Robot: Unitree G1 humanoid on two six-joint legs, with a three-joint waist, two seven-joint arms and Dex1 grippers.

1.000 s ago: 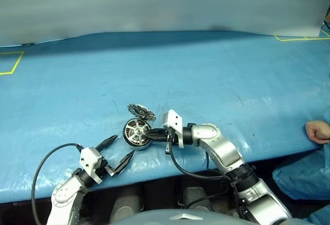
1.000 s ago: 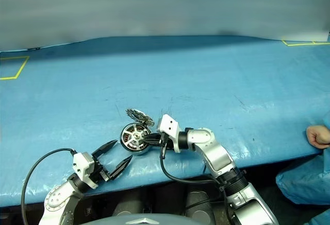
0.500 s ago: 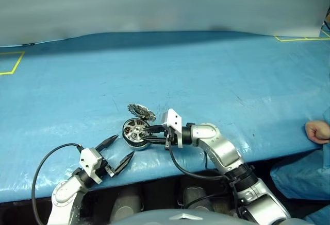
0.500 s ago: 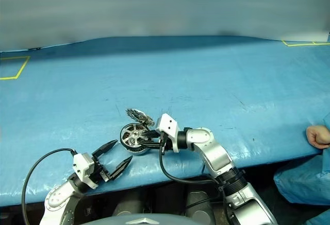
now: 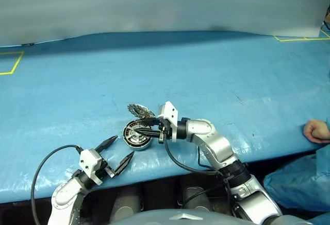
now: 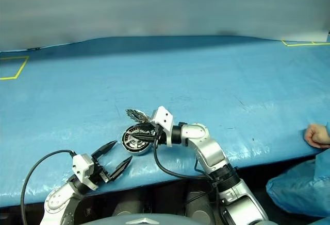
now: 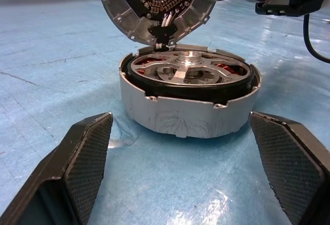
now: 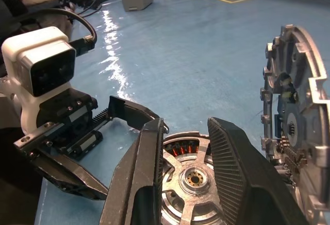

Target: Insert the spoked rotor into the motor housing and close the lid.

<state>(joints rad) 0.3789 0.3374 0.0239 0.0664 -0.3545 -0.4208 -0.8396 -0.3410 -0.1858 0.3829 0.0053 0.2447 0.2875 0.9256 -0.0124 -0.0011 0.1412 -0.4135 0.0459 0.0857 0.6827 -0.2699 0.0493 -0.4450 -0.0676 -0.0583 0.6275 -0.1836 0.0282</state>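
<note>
The motor housing [image 5: 135, 135] sits on the blue table near its front edge, with its grey wall [image 7: 188, 117] facing my left wrist view. The spoked rotor [image 7: 188, 73] lies inside it, copper windings showing between the spokes. The lid [image 5: 140, 111] stands upright on its hinge at the far side, its inner face [image 7: 154, 3] showing. My right gripper [image 5: 143, 130] reaches in level from the right, just above the housing, its fingers slightly open with nothing between them [image 8: 185, 124]. My left gripper [image 5: 124, 146] is wide open just in front of the housing, not touching it.
The blue table [image 5: 206, 75] stretches far back and to both sides. Yellow tape marks [image 5: 11, 63] lie at the far left and far right. A person's hand [image 5: 315, 131] rests at the table's right edge. A black cable [image 5: 44, 166] loops from my left wrist.
My right gripper's fingers have parted from the rotor, and it has risen and shifted a little left over the housing. The rotor now lies in the housing. My left gripper has kept still.
</note>
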